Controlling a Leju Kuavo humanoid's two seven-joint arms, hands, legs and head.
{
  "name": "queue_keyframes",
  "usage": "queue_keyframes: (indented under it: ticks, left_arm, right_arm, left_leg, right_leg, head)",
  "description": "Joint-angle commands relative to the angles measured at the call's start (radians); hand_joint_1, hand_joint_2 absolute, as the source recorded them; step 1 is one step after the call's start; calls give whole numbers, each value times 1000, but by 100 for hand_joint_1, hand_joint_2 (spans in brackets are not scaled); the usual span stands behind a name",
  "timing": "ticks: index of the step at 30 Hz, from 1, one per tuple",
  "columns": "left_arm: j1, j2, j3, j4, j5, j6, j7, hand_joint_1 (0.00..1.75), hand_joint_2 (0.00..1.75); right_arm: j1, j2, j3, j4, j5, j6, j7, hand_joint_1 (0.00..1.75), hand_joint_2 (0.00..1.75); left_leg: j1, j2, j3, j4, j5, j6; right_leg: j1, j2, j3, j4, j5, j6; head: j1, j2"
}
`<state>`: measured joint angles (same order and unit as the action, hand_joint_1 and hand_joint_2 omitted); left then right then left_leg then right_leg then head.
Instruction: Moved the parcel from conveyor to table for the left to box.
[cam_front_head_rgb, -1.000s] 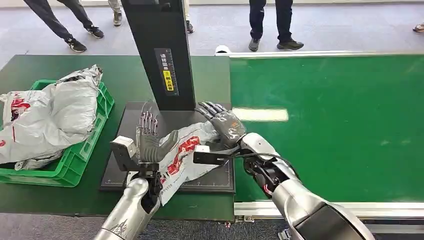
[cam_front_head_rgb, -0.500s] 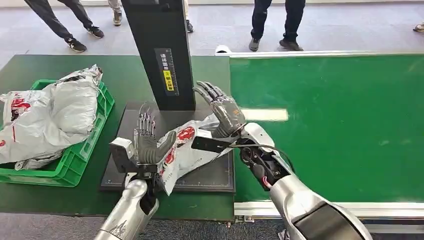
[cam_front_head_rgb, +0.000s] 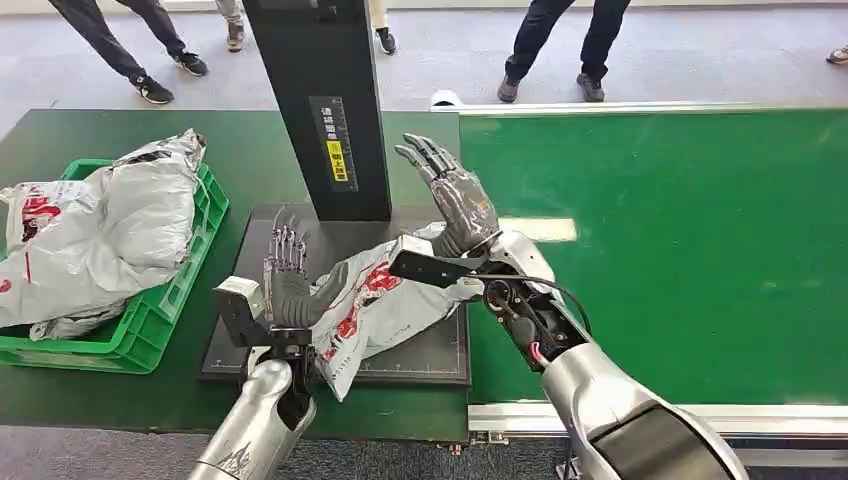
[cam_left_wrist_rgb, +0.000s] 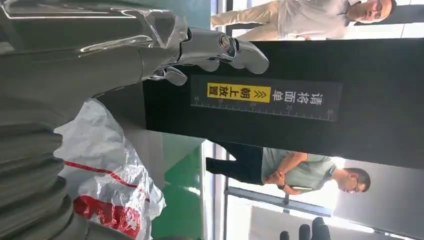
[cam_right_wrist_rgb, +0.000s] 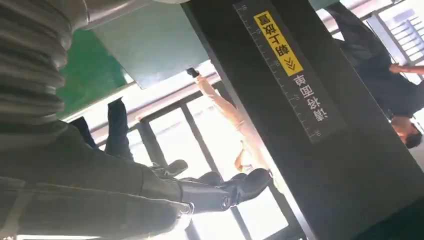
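Left hand (cam_front_head_rgb: 285, 275) fingers pointing up, spread, thumb pressing against the parcel (cam_front_head_rgb: 375, 305); whether it is gripping, cannot tell. Right hand (cam_front_head_rgb: 455, 205) lifting open, fingers apart, holding nothing. Parcel is lying crumpled, grey-white with red print, on the black mat (cam_front_head_rgb: 420, 355), overhanging its 6 o'clock edge. Black post (cam_front_head_rgb: 325, 100) standing at 12 o'clock, green conveyor (cam_front_head_rgb: 680, 260) stretching out at 3 o'clock, green crate (cam_front_head_rgb: 150, 320) at 9 o'clock.

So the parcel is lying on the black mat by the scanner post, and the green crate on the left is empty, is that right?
Not quite. The parcel does lie on the black mat by the scanner post, but the green crate is not empty: the head view shows grey bagged parcels piled in it.
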<state>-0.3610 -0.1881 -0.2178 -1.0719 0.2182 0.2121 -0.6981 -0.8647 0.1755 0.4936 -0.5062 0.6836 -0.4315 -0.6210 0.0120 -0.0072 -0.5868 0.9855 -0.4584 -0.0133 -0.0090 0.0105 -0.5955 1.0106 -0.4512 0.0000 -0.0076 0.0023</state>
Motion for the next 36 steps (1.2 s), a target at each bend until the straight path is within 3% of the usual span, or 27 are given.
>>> queue_keyframes:
  ticks: [1,5,10,12,15,21,27,36]
  left_arm:
    - [15,10,23,1,-7,9,8,0,175]
    - [20,15,24,-7,-9,8,12,0,175]
    - [30,13,25,-18,-10,15,16,0,175]
    - [43,14,33,-36,-7,32,16,0,175]
    - [61,22,42,-62,-9,38,26,0,175]
    - [72,23,57,-72,-15,42,33,0,175]
    - [72,22,56,-71,-16,42,33,0,175]
    - [63,25,58,-54,-19,40,34,0,175]
  right_arm:
    - [5,-35,-104,-143,-141,57,-13,0,175]
    - [50,-71,-115,-244,-185,154,52,0,175]
    - [89,-66,-199,-287,-314,199,11,0,175]
    - [153,-36,-309,-393,-480,219,20,0,175]
    - [265,-44,-339,-552,-560,205,85,0,175]
    - [381,-64,-395,-645,-584,200,112,0,175]
    - [382,-60,-396,-656,-584,200,113,0,175]
    - [499,-64,-488,-713,-654,233,168,0,175]
  left_leg:
    - [0,0,0,0,0,0]
    - [0,-1,0,0,0,0]
    - [0,-1,1,-1,0,0]
    - [0,-1,1,-1,0,1]
    - [1,-2,2,-2,0,0]
    - [0,-2,2,-1,-1,0]
    - [0,0,1,-1,-1,0]
    - [0,-2,2,-2,-1,1]
  right_leg:
    - [0,-1,0,0,0,0]
    - [0,-1,0,-1,0,0]
    - [0,-2,2,-1,0,0]
    - [0,-2,2,-1,0,0]
    - [1,-3,3,-3,-1,0]
    - [1,-3,3,-2,-1,0]
    - [0,-1,1,-1,-1,0]
    - [0,-3,3,-2,-1,0]
  head:
    - [0,0]
    - [0,0]
    - [0,0]
    - [0,0]
    - [0,0]
    - [0,0]
    - [0,0]
    - [0,0]
